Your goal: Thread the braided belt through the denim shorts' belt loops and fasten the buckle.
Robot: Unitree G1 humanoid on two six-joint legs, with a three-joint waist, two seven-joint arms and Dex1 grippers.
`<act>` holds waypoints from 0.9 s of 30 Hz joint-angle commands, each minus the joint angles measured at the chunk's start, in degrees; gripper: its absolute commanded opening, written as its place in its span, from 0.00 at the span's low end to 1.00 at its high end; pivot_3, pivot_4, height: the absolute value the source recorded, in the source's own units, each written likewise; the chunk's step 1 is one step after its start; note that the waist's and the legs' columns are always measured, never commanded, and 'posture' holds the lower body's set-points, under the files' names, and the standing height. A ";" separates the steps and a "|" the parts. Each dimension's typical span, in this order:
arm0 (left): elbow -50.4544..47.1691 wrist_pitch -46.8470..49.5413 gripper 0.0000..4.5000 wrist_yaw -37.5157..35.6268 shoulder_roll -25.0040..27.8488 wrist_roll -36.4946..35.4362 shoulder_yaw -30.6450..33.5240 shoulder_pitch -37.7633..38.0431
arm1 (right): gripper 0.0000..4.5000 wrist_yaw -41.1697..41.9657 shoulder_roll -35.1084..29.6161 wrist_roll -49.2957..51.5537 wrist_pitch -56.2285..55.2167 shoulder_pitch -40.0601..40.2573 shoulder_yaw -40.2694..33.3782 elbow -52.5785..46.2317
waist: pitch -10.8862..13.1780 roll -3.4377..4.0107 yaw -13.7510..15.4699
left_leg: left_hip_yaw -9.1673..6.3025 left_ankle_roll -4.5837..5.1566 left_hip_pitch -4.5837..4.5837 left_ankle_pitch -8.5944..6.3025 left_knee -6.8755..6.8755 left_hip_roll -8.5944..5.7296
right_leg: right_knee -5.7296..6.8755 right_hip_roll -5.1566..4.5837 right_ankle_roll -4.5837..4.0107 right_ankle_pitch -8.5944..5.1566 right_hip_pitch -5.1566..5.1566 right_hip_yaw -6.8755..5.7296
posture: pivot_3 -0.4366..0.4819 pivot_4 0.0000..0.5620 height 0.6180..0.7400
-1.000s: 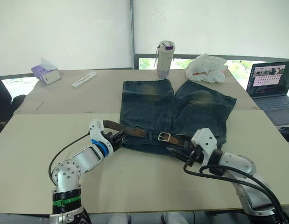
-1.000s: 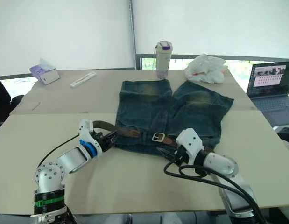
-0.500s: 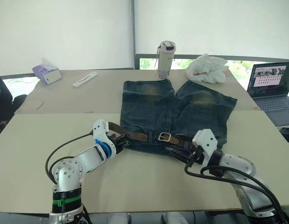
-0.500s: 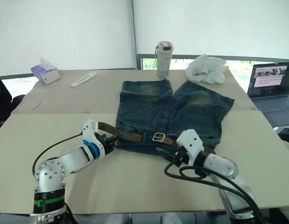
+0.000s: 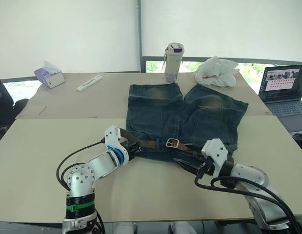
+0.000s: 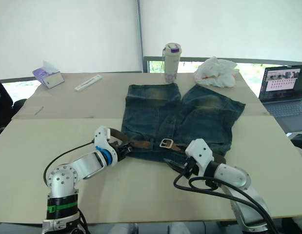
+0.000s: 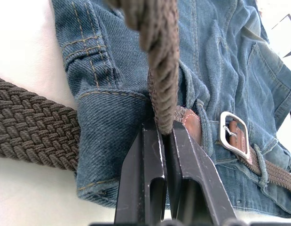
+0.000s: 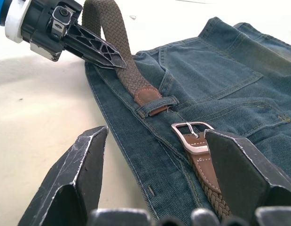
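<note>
The denim shorts (image 5: pixel 190 114) lie flat on the table, waistband toward me. The braided belt (image 5: pixel 146 143) runs along the waistband, and its leather tip sits under a belt loop (image 8: pixel 157 106) just left of the silver buckle (image 5: pixel 171 143). My left gripper (image 5: pixel 133 148) is at the shorts' left waist corner, shut on the belt (image 7: pixel 160 70), which loops back behind it. My right gripper (image 5: pixel 183 164) hovers open just in front of the waistband, below the buckle (image 8: pixel 192 133), with nothing between its fingers. The belt's right part continues past the buckle under my right arm.
At the table's far side stand a bottle with a purple lid (image 5: pixel 173 62), a crumpled white bag (image 5: pixel 216 71), a tissue box (image 5: pixel 48 76) and a long white object (image 5: pixel 88 83). An open laptop (image 5: pixel 284 87) sits at the right. Black cables trail from both arms.
My left arm has moved right to the shorts' waist corner, carrying the belt and shortening its free loop. The right gripper has stayed almost in place, open.
</note>
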 commanded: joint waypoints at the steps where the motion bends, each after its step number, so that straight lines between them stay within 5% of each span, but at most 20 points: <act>1: 1.36 -0.08 0.00 -1.35 -1.42 -0.71 -0.60 -0.68 | 0.81 -0.17 -0.26 2.81 0.33 0.48 -2.09 -2.17 | 0.00 0.00 0.10 | 0.00 0.00 0.00 0.00 0.00 0.00 | 0.00 -0.02 -0.02 0.01 0.01 0.00 | 0.48 0.27 1.00; 11: 6.52 -1.93 0.00 -8.13 -2.88 4.47 -2.82 -1.99 | 0.81 -6.55 2.68 9.90 13.84 -4.35 -2.26 -3.50 | 0.00 -0.01 0.05 | -0.10 0.00 0.00 0.00 0.00 -0.30 | 0.00 -0.13 0.00 0.01 0.03 -0.01 | 0.48 0.27 1.00; 18: 8.25 -3.30 0.00 -13.43 -3.00 9.71 -4.76 -2.05 | 0.81 -16.85 12.59 24.84 35.84 -10.61 -5.11 -1.21 | -0.01 0.02 0.12 | -0.17 0.00 0.00 0.00 0.00 -0.33 | -0.01 -0.17 -0.09 0.06 0.04 -0.01 | 0.48 0.27 1.00; 27: 8.92 -3.92 0.00 -17.12 -4.24 13.36 -4.43 -1.44 | 0.81 -30.30 20.71 23.09 43.16 -15.52 -7.67 6.34 | -0.04 0.09 0.33 | -0.19 0.00 -0.04 0.01 -0.01 -0.38 | -0.04 -0.23 -0.08 0.07 -0.01 -0.02 | 0.48 0.27 1.00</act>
